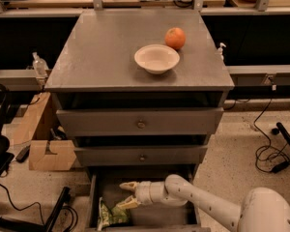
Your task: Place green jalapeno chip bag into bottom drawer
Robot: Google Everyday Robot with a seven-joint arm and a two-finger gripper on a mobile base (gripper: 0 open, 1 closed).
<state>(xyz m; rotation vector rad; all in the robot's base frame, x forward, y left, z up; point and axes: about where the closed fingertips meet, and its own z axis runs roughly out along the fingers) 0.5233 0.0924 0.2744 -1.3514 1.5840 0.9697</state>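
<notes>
Camera view: a grey cabinet (106,52) with a flat, matte top carries a shallow, round, cream-white bowl (156,58), whose inside shows nothing, and just behind its right rim a smooth, round orange fruit (175,37). Below the top, two shallow grey drawers, the upper (87,123) and the middle (101,156), are slightly open, each with a small round knob at its centre. The bottom drawer (157,217), a deeper grey box with a plain floor and low side walls, stands pulled out. The green jalapeno chip bag (111,215), crinkled foil in green with pale yellowish patches, lies inside it, on the floor at the front left corner. The gripper (127,194), on a smooth white rounded arm reaching in from the lower right, sits within the drawer just above the bag, its two pale fingers spread wide; whether the lower finger touches the bag cannot be told.
</notes>
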